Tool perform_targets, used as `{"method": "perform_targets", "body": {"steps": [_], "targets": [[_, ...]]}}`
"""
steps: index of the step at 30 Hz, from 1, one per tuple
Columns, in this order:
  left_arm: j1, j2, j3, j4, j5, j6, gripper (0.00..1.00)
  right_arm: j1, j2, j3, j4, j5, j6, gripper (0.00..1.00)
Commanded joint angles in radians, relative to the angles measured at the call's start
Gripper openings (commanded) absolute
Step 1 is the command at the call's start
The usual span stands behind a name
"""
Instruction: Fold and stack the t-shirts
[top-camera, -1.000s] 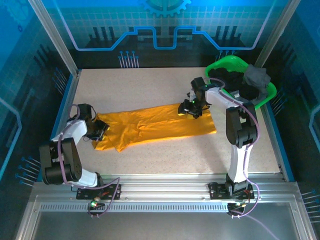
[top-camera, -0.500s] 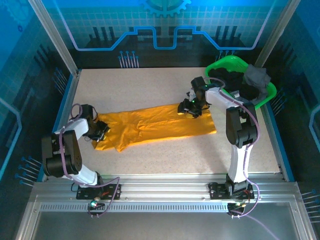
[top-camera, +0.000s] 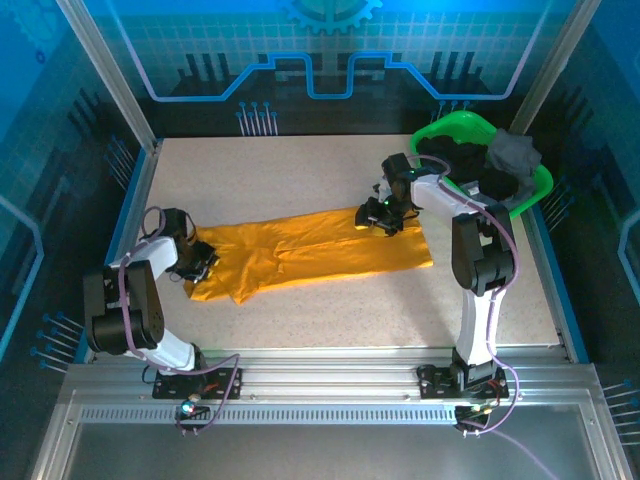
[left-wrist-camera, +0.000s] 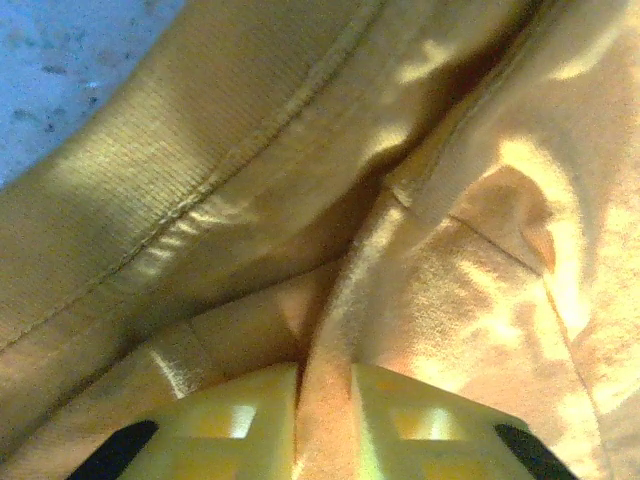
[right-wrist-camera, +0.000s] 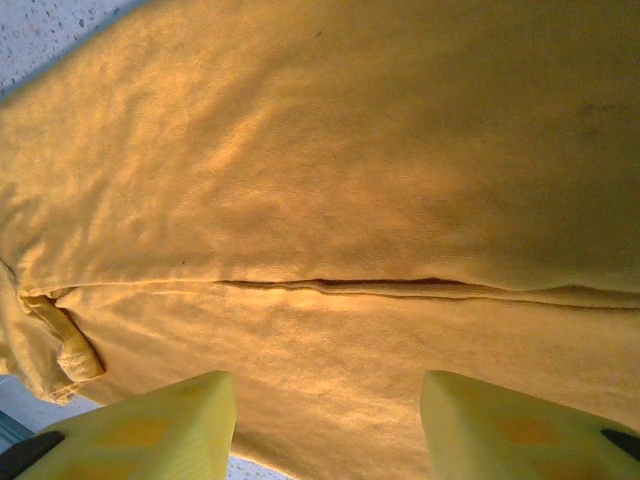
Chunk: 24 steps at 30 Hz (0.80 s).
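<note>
Looks like the folding step on the orange t-shirt (top-camera: 310, 250), already narrowed into a long band. Lying across the middle of the top view, from lower left to centre right, flat on the tabletop (top-camera: 300, 170).

Got the left claw (top-camera: 198, 262) down at the band's left end. Fingers nearly together in the left wrist view, with a ridge of orange cloth (left-wrist-camera: 335, 300) pinched between them, so holding the shirt there.

Got the right claw (top-camera: 385, 217) at the upper edge near the right end. Spread wide in the right wrist view, gripping nothing, with flat cloth and a fold line (right-wrist-camera: 400, 288) across mid frame underneath. Can't tell whether touching the cloth or just hovering over it.

Guessing at the next move: tugging the left end toward the upper left with the left claw, then letting go, while the right claw stays still.

Plenty left to do as well: black and dark grey shirts (top-camera: 500, 160) piled in the green basket (top-camera: 445, 124) at upper right of the top view, well apart from the orange one, not yet folded or stacked.
</note>
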<state>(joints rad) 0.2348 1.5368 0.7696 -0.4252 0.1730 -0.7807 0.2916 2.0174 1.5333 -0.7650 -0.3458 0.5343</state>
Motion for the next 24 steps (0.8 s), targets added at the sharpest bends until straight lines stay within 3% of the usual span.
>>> {"method": "perform_targets", "body": {"steps": [1, 13, 24], "targets": [[-0.009, -0.016, 0.008, 0.002, -0.014, 0.001, 0.17, -0.007, 0.021, 0.028, -0.006, -0.02, 0.004, 0.52], [-0.009, -0.087, 0.041, -0.075, -0.043, -0.017, 0.02, -0.006, 0.027, 0.028, -0.009, -0.015, 0.007, 0.52], [-0.009, -0.003, 0.19, -0.173, -0.072, 0.022, 0.02, -0.012, 0.026, 0.021, -0.017, -0.012, 0.001, 0.52]]}}
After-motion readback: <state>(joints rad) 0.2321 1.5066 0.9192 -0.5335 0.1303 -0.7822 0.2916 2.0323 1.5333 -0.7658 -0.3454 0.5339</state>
